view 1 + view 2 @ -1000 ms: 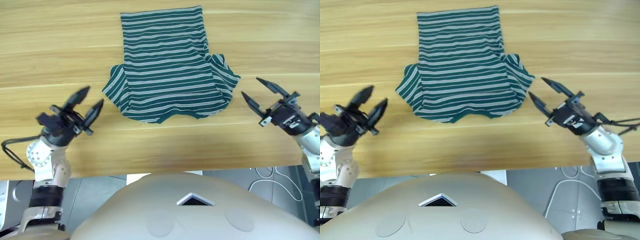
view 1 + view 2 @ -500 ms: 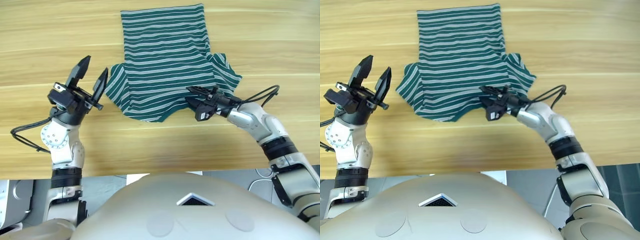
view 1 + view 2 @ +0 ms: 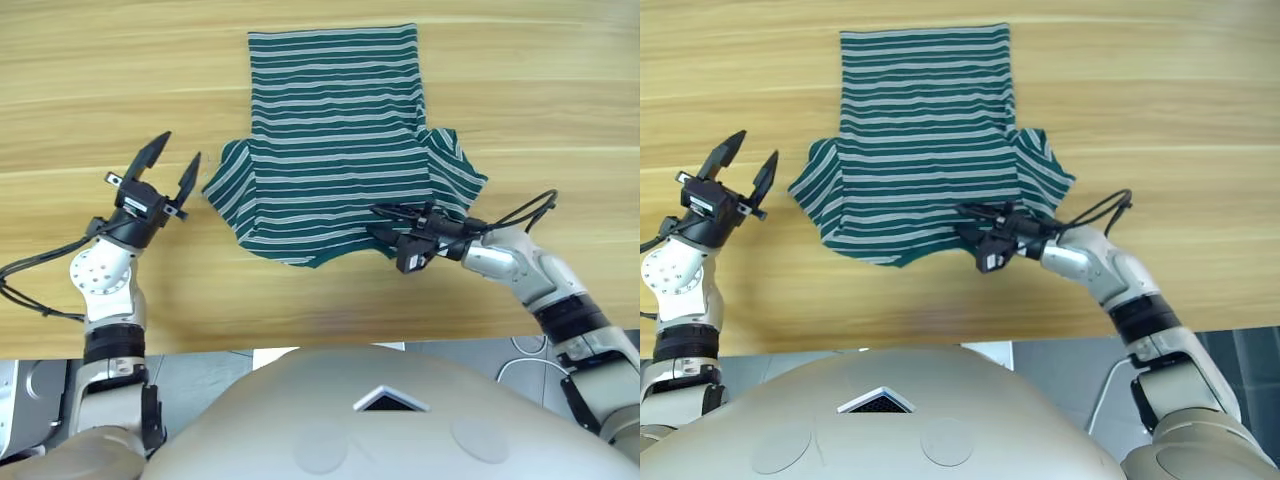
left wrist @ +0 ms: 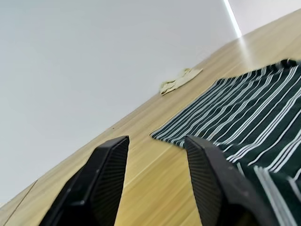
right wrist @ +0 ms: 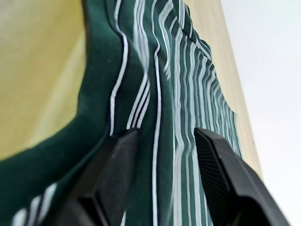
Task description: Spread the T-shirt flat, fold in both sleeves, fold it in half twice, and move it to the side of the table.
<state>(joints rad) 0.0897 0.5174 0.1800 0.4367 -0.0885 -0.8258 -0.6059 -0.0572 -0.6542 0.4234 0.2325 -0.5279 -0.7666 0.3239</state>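
- Our right gripper (image 3: 373,219) has its fingers (image 5: 110,179) apart, set at the near edge of the T-shirt (image 3: 335,130), beside the collar.
- Our left gripper (image 3: 180,148) hovers with fingers apart just beside the left sleeve (image 3: 225,180), not touching it.
- The T-shirt lies mid-way across the desk (image 3: 560,100), hem farthest from us, sleeves bunched.
- We judge spreading is in hand: next, pinch both shoulders and draw them outward.
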